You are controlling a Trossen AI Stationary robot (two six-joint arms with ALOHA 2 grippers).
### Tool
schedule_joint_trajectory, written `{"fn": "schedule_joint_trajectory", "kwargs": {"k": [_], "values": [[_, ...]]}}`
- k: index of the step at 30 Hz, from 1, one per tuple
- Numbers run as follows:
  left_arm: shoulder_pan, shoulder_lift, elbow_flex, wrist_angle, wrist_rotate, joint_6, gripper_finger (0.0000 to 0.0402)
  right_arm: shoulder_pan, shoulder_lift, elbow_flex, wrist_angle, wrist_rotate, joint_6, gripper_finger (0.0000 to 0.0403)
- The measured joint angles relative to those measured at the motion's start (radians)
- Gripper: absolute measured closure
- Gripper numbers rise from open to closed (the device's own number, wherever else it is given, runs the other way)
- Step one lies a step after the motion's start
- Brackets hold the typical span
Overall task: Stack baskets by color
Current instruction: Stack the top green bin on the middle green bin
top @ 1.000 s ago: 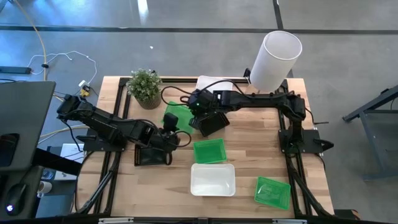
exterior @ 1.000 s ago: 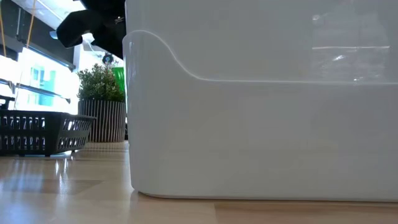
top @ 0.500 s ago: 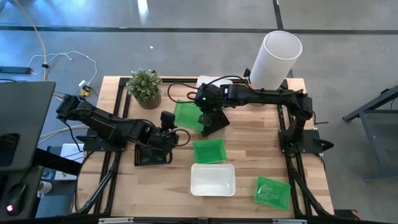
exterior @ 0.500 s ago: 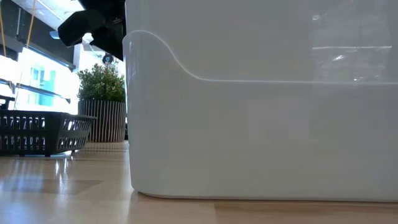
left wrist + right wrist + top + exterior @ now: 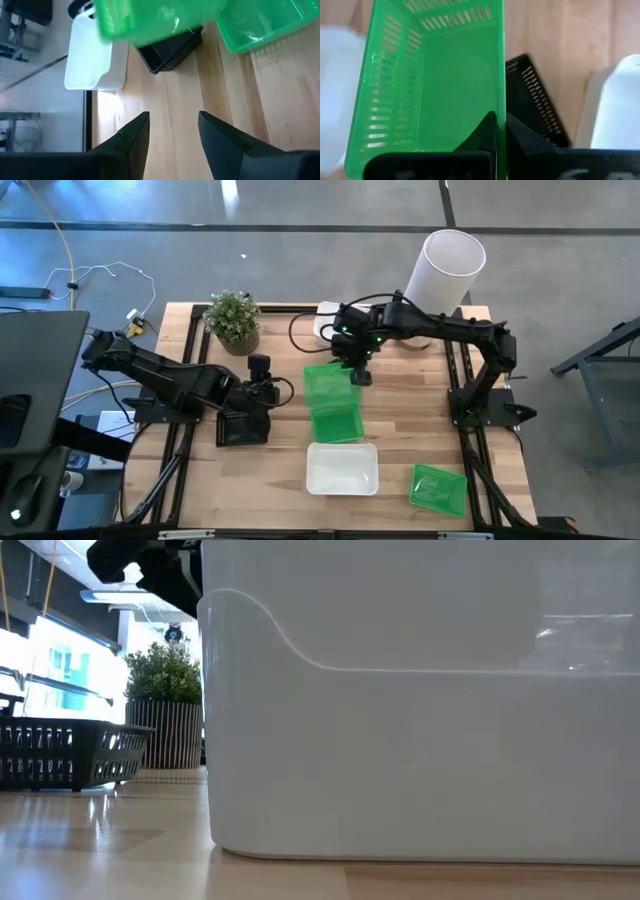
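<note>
The right gripper [image 5: 358,370] — jaws clenched on a green basket's [image 5: 322,385] wall — should probably level it over the resting green basket [image 5: 336,423] before lowering.

Glossy green plastic basket [image 5: 427,75], wooden table [image 5: 400,420]

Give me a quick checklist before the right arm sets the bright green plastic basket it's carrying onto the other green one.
1. Right gripper clamped on the carried bright green perforated plastic basket's wall: ok.
2. Target green plastic basket in mid-table uncovered: ok.
3. Carried basket squarely over the target: not ok, it overlaps only the far edge.
4. Carried basket level: cannot tell.
5. Left gripper open, empty, beside the drop spot: ok.
6. White plastic basket clear of the target: ok.
</note>
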Motion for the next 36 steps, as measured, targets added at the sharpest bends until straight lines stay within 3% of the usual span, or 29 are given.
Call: {"fn": "schedule_joint_trajectory", "kwargs": {"k": [7, 11, 17, 28, 36], "values": [[0.0, -0.034, -0.001, -0.003, 0.0, -0.014, 0.0248, 0.014, -0.003, -0.006, -0.024, -0.136, -0.098, 0.0403], [0.0, -0.033, -0.001, -0.006, 0.0, -0.022, 0.0249, 0.014, -0.008, -0.092, 0.046, -0.223, -0.11, 0.0403], [0.0, -0.033, -0.001, -0.016, 0.002, -0.021, 0.0249, 0.031, -0.009, -0.214, 0.198, -0.228, -0.068, 0.0403], [0.0, -0.033, -0.001, -0.021, -0.001, -0.022, 0.0249, 0.077, -0.009, -0.335, 0.327, -0.261, 0.031, 0.0403], [0.0, -0.033, -0.001, -0.021, -0.001, -0.021, 0.0249, 0.077, -0.009, -0.418, 0.413, -0.183, 0.127, 0.0403]]}}
